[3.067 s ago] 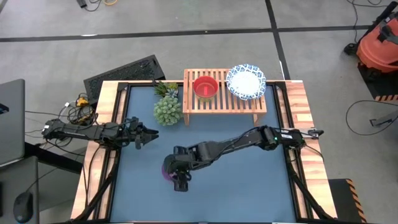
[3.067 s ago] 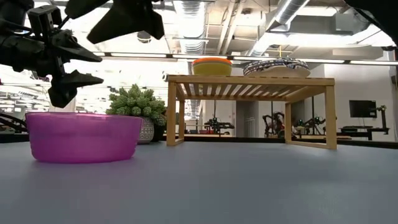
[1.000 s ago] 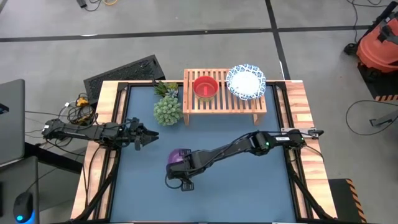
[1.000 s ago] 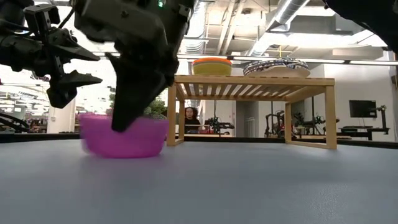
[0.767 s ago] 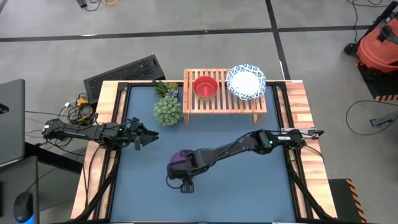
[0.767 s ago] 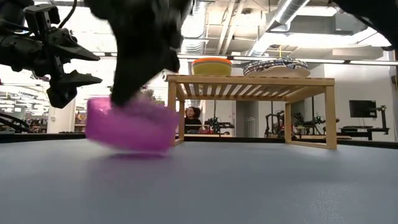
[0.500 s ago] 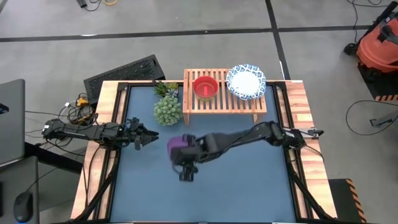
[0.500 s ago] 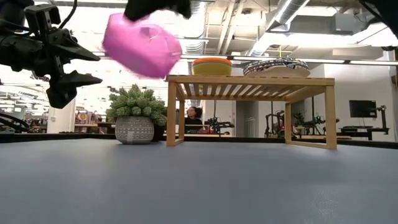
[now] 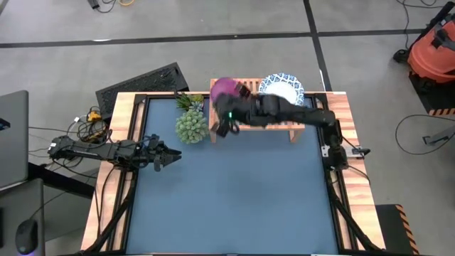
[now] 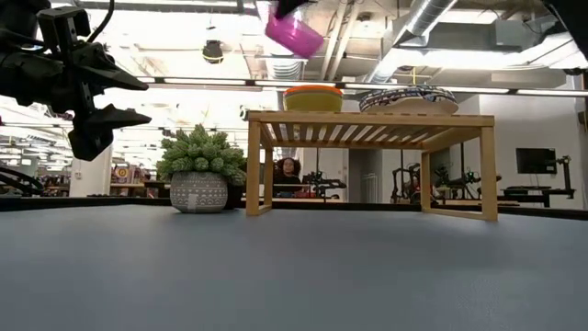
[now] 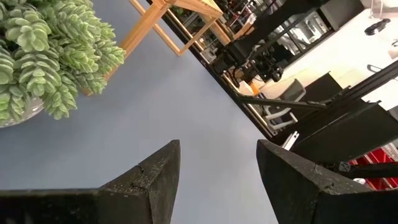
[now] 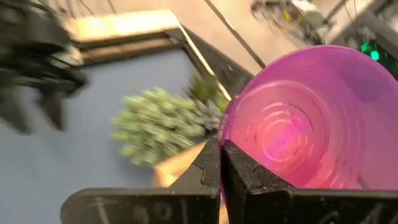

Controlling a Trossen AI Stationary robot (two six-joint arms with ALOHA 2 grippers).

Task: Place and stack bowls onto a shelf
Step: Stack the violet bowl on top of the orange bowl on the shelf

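Note:
My right gripper (image 12: 222, 152) is shut on a purple bowl (image 9: 224, 87), which hangs high above the left end of the wooden shelf (image 9: 264, 125). In the low view the purple bowl (image 10: 294, 32) is tilted, well above the shelf (image 10: 367, 119). On the shelf's slatted top rest a red-orange bowl (image 10: 312, 97) and white bowls with blue rims (image 9: 282, 91). The arm hides the red-orange bowl in the high view. My left gripper (image 9: 170, 158) waits open at the table's left side, above the mat. My right gripper pinches the purple bowl's rim (image 12: 225, 134), one finger (image 12: 208, 168) outside the wall and the other (image 12: 239, 171) inside. The bowl is lifted clear of table and shelf. It is tilted, with its hollow facing the wrist camera.
A spiky green plant in a grey pot (image 9: 191, 125) stands on the table just left of the shelf, with a second small plant (image 9: 190, 102) behind it. The blue mat (image 9: 234, 192) lies open in front of the shelf.
My right gripper has lifted the purple bowl off the mat and carried it up and toward the far edge, until it is over the shelf's left end. The bowl has tipped from level to tilted on the way.

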